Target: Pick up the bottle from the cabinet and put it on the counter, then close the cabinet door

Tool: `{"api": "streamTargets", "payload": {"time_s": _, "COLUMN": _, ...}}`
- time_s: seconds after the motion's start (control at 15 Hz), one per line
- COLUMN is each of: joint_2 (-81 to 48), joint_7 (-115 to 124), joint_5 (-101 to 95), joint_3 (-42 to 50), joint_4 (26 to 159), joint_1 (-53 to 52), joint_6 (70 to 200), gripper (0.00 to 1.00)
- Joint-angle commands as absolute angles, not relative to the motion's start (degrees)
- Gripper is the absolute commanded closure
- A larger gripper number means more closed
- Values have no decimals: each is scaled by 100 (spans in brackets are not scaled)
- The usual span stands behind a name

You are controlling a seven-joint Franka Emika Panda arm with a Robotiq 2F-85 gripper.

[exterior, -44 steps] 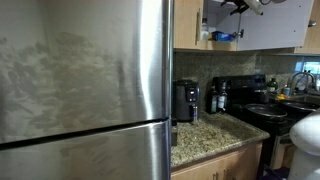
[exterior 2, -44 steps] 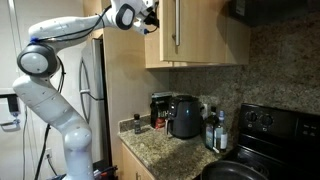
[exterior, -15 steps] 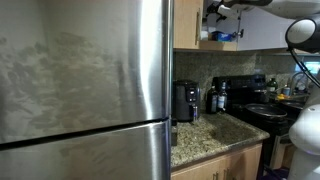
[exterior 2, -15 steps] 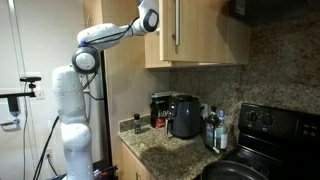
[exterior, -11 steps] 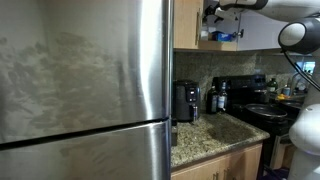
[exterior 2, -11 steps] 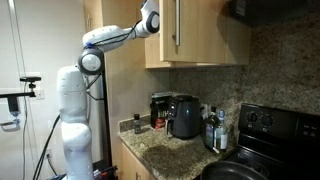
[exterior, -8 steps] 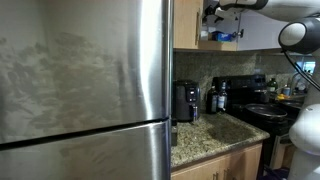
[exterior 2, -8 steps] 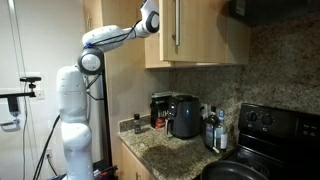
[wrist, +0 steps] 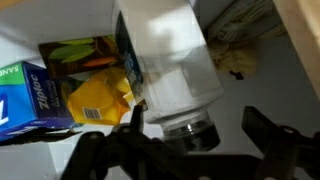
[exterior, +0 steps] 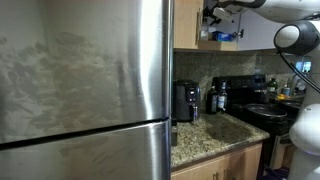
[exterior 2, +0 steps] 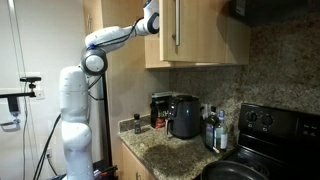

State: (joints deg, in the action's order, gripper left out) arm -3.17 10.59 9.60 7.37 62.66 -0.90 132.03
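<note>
The whitish bottle (wrist: 165, 60), with a bluish label edge and a dark cap, fills the wrist view inside the white cabinet interior (wrist: 250, 90). My gripper (wrist: 195, 135) is open with the bottle's cap end between its fingers. The left finger is close to the bottle and the right finger stands apart from it. In both exterior views my gripper reaches into the wall cabinet (exterior: 213, 12) (exterior 2: 152, 20). The cabinet door (exterior 2: 195, 30) is a light-brown panel. The granite counter (exterior: 205, 138) (exterior 2: 160, 150) lies below.
A yellow item (wrist: 95, 98) and a blue box (wrist: 20, 95) sit beside the bottle on the shelf. A flat blue item (exterior: 226, 37) shows in the cabinet. A black air fryer (exterior: 186, 100) (exterior 2: 183, 115), bottles (exterior 2: 212, 130), a stove (exterior: 265, 110) and a steel fridge (exterior: 85, 90) surround the counter.
Over the past seconds my arm has swung toward the cabinet and reached into it. In the last half second it has only shifted slightly further in.
</note>
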Motion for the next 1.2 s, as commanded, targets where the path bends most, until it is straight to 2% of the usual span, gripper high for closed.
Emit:
{"api": "streamTargets", "payload": {"time_s": 0.0, "joint_2": -865, "joint_7": 1124, "joint_5": 893, "joint_3": 772, "joint_4": 5422, "joint_1": -62, "joint_6": 13208, "gripper": 0}}
{"api": "streamTargets", "payload": {"time_s": 0.07, "joint_2": -511, "joint_7": 1073, "joint_5": 941, "joint_3": 747, "joint_4": 5978, "joint_1": -86, "joint_6": 13224, "gripper": 0}}
{"api": "streamTargets", "payload": {"time_s": 0.93, "joint_2": -1266, "joint_7": 1552, "joint_5": -219, "joint_3": 833, "joint_4": 4932, "joint_1": -121, "joint_6": 13180, "gripper": 0}}
{"api": "streamTargets", "payload": {"time_s": 1.13, "joint_2": -1106, "joint_7": 1489, "joint_5": -125, "joint_3": 793, "joint_4": 5207, "joint_1": -114, "joint_6": 13244, "gripper": 0}}
